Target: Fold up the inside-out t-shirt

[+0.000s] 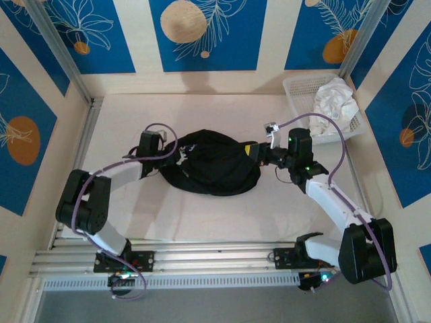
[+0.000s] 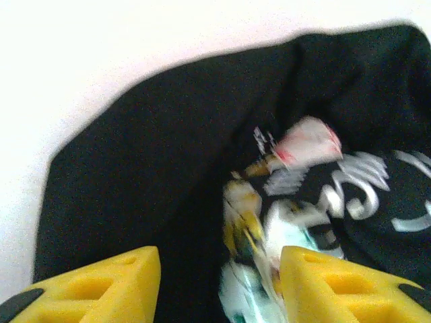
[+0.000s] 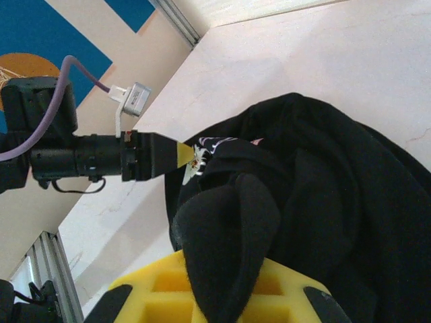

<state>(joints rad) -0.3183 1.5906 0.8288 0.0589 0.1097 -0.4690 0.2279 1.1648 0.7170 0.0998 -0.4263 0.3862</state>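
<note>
The inside-out t-shirt [image 1: 212, 165] lies bunched in a black heap in the middle of the table. My left gripper [image 1: 176, 156] is at its left edge. In the left wrist view the yellow fingers [image 2: 121, 282] stand apart over the black cloth [image 2: 155, 175], with a white, yellow and teal print [image 2: 303, 195] between and beyond them. My right gripper [image 1: 252, 151] is at the shirt's right edge, shut on a thick fold of black cloth [image 3: 236, 229] that bulges up out of its yellow jaws. The left gripper's yellow tip [image 3: 183, 153] shows touching the shirt's left edge.
A white basket [image 1: 291, 87] holding a crumpled white cloth [image 1: 335, 99] stands at the back right corner. Walls enclose the table on three sides. An aluminium rail [image 1: 215, 259] with the arm bases runs along the near edge.
</note>
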